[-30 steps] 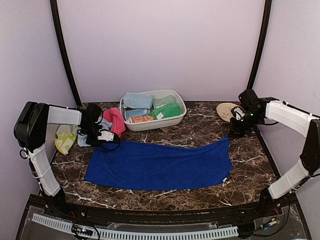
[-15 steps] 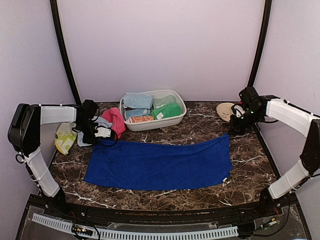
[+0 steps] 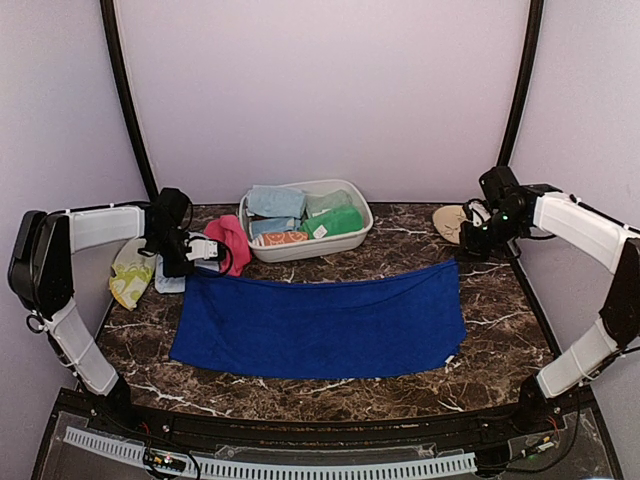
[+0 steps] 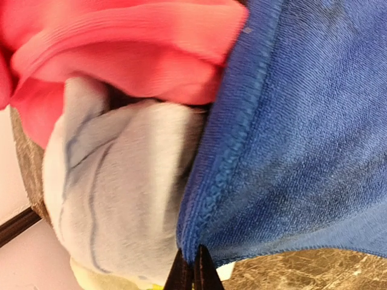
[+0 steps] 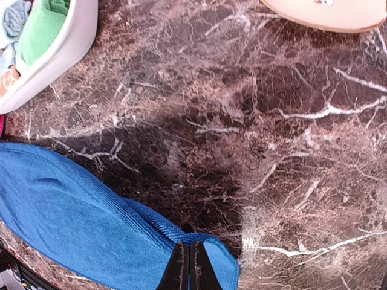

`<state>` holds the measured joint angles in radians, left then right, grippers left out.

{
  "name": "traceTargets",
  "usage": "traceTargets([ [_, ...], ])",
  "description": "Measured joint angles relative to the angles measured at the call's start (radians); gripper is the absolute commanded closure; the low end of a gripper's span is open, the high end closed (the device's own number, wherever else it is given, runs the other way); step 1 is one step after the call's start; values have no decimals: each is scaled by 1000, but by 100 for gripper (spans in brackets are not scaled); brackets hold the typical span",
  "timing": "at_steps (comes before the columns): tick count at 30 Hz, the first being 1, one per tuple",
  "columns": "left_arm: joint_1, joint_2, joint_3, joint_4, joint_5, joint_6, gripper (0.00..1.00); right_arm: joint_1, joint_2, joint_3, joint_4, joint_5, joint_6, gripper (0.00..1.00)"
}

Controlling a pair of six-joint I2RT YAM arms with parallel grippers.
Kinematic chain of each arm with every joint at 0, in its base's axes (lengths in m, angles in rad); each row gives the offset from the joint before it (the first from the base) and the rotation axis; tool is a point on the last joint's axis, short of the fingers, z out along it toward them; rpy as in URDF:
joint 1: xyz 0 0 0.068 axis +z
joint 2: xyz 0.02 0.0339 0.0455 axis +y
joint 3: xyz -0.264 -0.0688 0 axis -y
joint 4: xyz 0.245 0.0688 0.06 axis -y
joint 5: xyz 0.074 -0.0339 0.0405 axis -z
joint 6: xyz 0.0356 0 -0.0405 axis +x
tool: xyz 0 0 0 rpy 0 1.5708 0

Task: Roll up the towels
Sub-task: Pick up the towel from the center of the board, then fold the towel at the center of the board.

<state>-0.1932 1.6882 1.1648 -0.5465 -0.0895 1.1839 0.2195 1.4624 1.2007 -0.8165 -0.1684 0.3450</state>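
Though spread before the white tub (image 3: 300, 250), not yet rolled: royal blue towel (image 3: 320, 325), corners pinched by left end effector (image 4: 193, 272), right end effector (image 5: 188, 266).

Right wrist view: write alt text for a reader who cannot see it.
The right gripper, shut, pinches one corner of the royal blue towel, which trails to the lower left over the dark marble table. A white tub holding a green towel sits at upper left; the edge of a tan plate shows at top right.

White tub (image 3: 310, 248) — tan plate (image 3: 450, 222)
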Motion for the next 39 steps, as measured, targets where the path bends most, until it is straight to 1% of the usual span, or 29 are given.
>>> traceTargets([
  [5,32,18,60,43,-21,-37,100,-6,38,61,3,-1,-7,100],
  [9,61,22,76,87,-33,-45,100,-6,60,55,14,-1,-11,100],
  [15,77,1,0,116,-34,-43,100,-6,64,-19,53,-18,-7,100],
  [21,79,-31,-52,100,-22,-45,100,-6,72,-31,86,-26,-3,100],
  [25,83,-88,-74,88,1,-47,100,0,16,-101,91,-21,-3,100],
  [30,85,-161,-116,58,29,-51,100,18,-117,-236,64,-15,17,100],
  [34,85,-209,-187,45,49,-53,100,48,-212,-326,49,-14,49,100],
  [39,85,-246,-265,18,69,-63,100,74,-285,-389,27,-14,84,100],
])
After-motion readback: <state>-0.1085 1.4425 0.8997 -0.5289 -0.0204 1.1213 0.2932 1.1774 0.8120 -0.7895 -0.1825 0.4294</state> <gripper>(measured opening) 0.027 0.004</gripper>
